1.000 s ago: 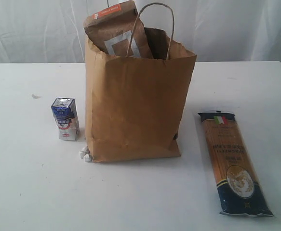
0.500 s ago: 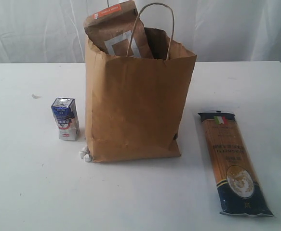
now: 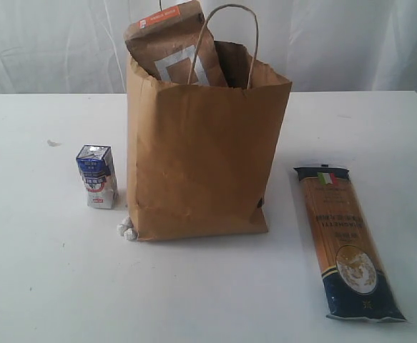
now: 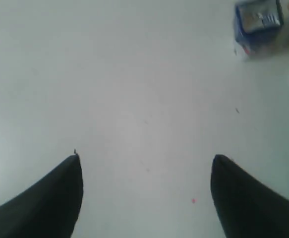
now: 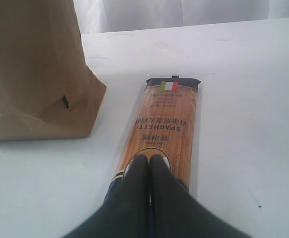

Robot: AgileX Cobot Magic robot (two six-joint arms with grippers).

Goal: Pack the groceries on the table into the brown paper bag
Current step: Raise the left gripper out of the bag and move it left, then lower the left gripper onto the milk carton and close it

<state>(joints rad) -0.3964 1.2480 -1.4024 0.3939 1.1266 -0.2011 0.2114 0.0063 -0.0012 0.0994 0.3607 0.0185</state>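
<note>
Between the tips of your left gripper (image 4: 145,157) there is only bare table (image 4: 134,89). Its two dark fingers (image 4: 55,198) stand wide apart and hold nothing. Out past them, well clear of the tips and off toward one finger's side, you see the small blue-and-white carton (image 4: 258,20), blurred at the edge of the left wrist view. In the exterior view that carton stands upright on the table just beside the left wall of the paper bag (image 3: 201,157), not touching it. A few small white bits (image 3: 126,230) lie at the bag's near left corner.

Your right gripper (image 5: 150,161) is closed, its fingers pressed together with nothing between them. The tips sit over the dark end of the pasta pack (image 5: 161,124); they are well above it and do not touch it. The pack lies flat and runs straight away from the fingers, its flag end farthest from them. The bag stands off to one side of it, its lower corner near the pack but apart.

In the exterior view the pack lies to the right of the bag, well apart from the carton. The bag stands upright and open with one loop handle (image 3: 229,43) raised. A brown pouch (image 3: 172,46) with an orange label sticks out of its top at the back left.
</note>
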